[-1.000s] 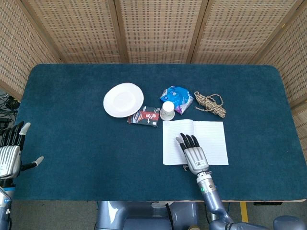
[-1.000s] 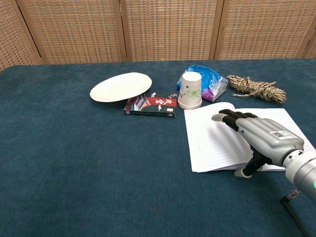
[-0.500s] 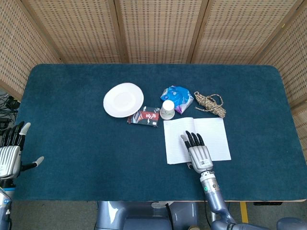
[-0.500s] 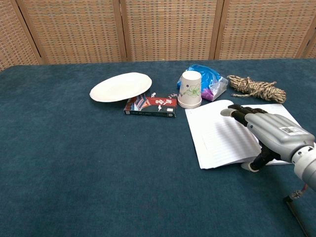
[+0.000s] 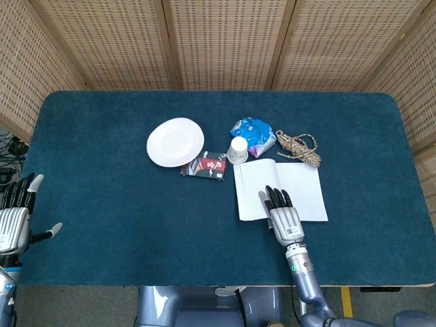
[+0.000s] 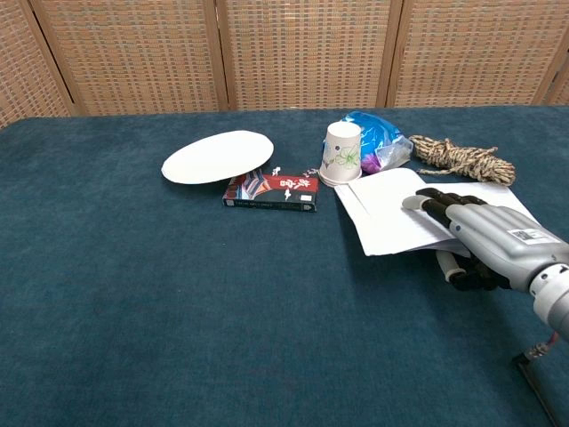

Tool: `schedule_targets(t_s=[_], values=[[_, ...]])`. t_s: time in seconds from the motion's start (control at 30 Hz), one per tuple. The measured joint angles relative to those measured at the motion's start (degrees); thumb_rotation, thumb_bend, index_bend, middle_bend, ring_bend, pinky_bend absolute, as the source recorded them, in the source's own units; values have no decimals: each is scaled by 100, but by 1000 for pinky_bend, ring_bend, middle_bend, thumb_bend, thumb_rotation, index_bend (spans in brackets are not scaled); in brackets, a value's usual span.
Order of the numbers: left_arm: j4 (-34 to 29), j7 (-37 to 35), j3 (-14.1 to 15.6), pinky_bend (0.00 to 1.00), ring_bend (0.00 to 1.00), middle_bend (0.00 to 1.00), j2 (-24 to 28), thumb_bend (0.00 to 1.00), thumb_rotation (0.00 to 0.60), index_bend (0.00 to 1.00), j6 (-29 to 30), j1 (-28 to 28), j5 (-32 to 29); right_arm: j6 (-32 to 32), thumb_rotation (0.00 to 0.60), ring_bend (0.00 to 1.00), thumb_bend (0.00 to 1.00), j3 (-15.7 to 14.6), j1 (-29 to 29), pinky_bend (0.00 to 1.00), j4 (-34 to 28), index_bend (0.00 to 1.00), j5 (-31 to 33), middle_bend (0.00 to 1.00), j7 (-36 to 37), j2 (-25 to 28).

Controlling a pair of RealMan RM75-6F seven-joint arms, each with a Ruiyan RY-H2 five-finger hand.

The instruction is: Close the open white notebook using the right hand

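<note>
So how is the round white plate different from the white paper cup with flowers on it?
The round white plate is wide, flat and plain; the white paper cup is tall, narrow and flower-printed. The plate's edge rests on the dark red box, while the cup stands upside down beside the open notebook. Both are white.

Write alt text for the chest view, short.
The right hand lies at the near edge of the open white notebook, whose left page lifts off the blue table. Behind: paper cup, plate, small box, rope.
</note>
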Motion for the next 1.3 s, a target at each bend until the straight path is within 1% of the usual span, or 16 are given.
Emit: schedule_targets(t_s=[0.17,0.37,0.5,0.73,0.97,1.13,1.3], values=[[2,-1,5,0,0,0,-3,81,600,0,1,3,3,16,600,0,760,45,-24,0,-89,60,30,0,43,53],[-10,10,13,0,0,0,-2,81,600,0,14,5,24,-13,600,0,752,175,-111,0,-491,65,242,0,348,209],[-22,18,17,0,0,0,-4,81,600,0,39,12,45,-31,600,0,746,303,-187,0,-788,118,438,0,552,380],[-44,27,31,0,0,0,2,82,600,0,55,18,75,-84,600,0,727,470,-271,0,-1113,156,763,0,777,538],[-56,32,42,0,0,0,5,81,600,0,80,30,101,-111,600,0,697,692,-324,0,-1403,157,1193,0,846,669],[-44,43,46,0,0,0,-6,82,600,0,68,23,107,47,600,0,685,892,-356,0,-1639,157,1358,0,860,783],[-42,47,50,0,0,0,-15,81,600,0,73,21,126,133,600,0,675,996,-373,0,-1828,156,1451,0,898,928]])
